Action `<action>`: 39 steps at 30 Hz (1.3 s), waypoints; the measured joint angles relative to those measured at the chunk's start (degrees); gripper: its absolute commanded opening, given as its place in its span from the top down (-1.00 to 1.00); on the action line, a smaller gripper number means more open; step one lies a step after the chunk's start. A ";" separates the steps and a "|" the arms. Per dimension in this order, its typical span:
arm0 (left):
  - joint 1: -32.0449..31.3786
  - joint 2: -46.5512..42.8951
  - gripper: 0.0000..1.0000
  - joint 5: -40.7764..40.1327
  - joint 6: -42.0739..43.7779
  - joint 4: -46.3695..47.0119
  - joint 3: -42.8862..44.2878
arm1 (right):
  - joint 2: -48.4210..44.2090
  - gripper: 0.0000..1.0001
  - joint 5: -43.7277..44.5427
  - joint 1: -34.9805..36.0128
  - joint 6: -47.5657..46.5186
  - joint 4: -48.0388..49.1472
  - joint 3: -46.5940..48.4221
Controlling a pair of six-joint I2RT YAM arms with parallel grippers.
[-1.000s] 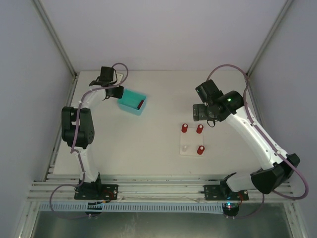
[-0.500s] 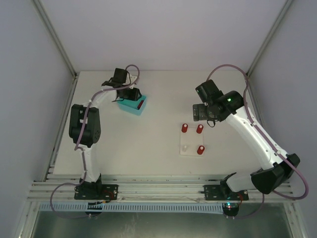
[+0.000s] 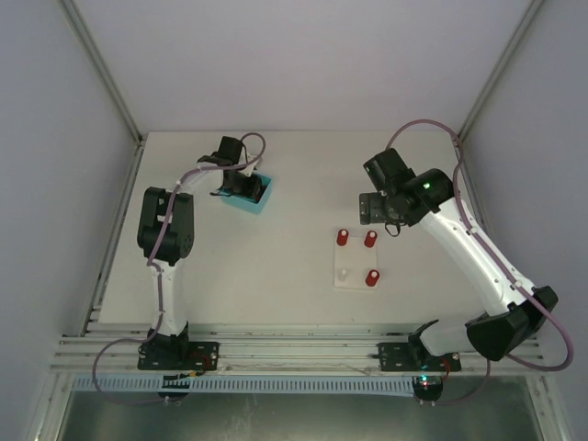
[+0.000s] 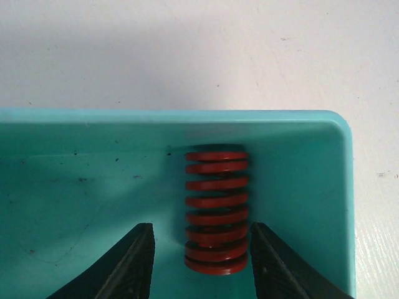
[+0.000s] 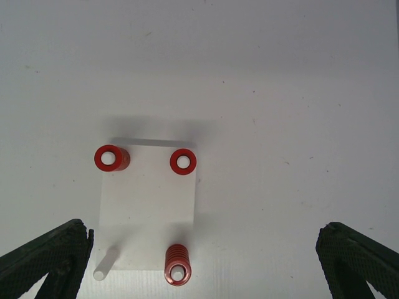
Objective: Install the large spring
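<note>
Left wrist view looks into a teal bin [image 4: 75, 187]. The large spring [image 4: 216, 208] lies inside, in the middle of the frame. The left gripper [image 4: 201, 240] has its fingers a little apart, one on each side of the spring. The right gripper [image 5: 204, 243] is spread wide above a white plate [image 5: 149, 205] on the worktop [image 5: 280, 93].

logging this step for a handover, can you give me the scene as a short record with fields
left gripper: open, fingers on either side of the large red spring
large red spring: lying on its side inside the teal bin
right gripper: open, hovering above the white plate
white plate: three pegs carry seated red springs; bare peg at one corner
task state: large red spring not yet installed
</note>
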 measured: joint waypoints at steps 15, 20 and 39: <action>-1.14 2.91 0.20 -2.84 0.48 1.18 0.17 | 0.42 -0.98 0.74 0.02 0.13 -0.50 1.86; -1.33 2.91 0.39 -5.33 0.90 1.51 0.17 | 0.44 -0.98 1.11 0.02 0.15 -0.61 1.86; -1.42 -7.48 0.82 -9.01 -0.37 5.81 -3.89 | -0.66 -0.98 1.66 -0.22 -1.90 1.90 1.90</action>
